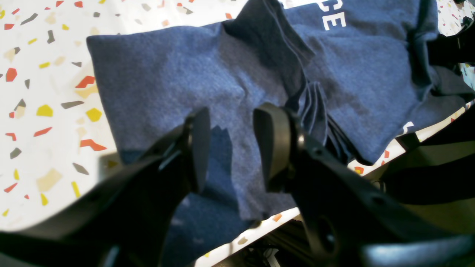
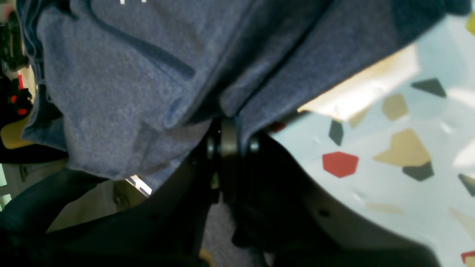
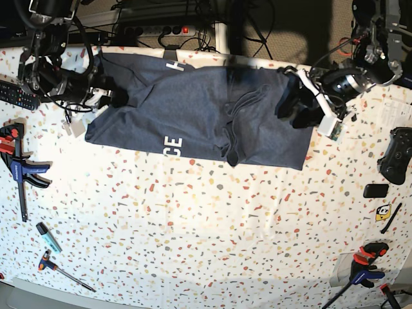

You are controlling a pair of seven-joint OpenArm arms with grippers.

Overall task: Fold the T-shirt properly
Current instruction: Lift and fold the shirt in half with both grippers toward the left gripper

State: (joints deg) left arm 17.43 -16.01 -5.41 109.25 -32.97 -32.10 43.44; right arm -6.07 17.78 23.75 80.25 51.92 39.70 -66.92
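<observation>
Speckled terrazzo tabletop (image 3: 212,225) carries the T-shirt (image 3: 193,116) across its far half. I keep my right gripper (image 2: 228,142) pinched on its left edge; my left gripper (image 1: 230,148) hangs parted over the right end, holding nothing.

1. Left gripper (image 1: 231,148): matte black plastic; two broad, flat, rounded fingers (image 1: 274,144) with small screws.
2. Right gripper (image 2: 226,142): black; round bolt heads at its tip.
3. Both arms: black, draped with dark cables; white bracket (image 3: 325,109) on the left arm.
</observation>
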